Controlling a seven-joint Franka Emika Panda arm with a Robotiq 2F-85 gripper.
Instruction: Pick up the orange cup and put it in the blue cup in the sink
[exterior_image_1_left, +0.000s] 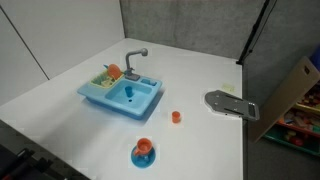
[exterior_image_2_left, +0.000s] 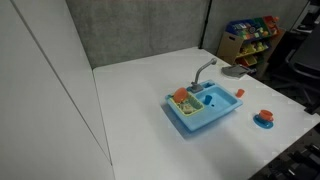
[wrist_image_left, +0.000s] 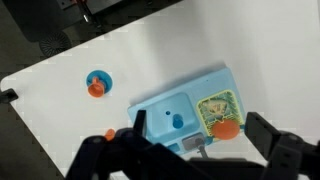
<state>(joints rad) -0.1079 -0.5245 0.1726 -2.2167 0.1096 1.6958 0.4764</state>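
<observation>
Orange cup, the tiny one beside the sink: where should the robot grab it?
Probably across its rim, straight down from above. The orange cup stands alone on the table, apart from the sink, so both sides are free, and it sits too low for a sideways grab.

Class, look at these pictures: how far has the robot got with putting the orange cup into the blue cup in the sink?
Done: nothing yet. The orange cup stands on the table, apart from the sink; the blue cup sits in the basin. In hand: the open fingers hang high above, empty. Left: reach, grasp, carry, drop in.
</observation>
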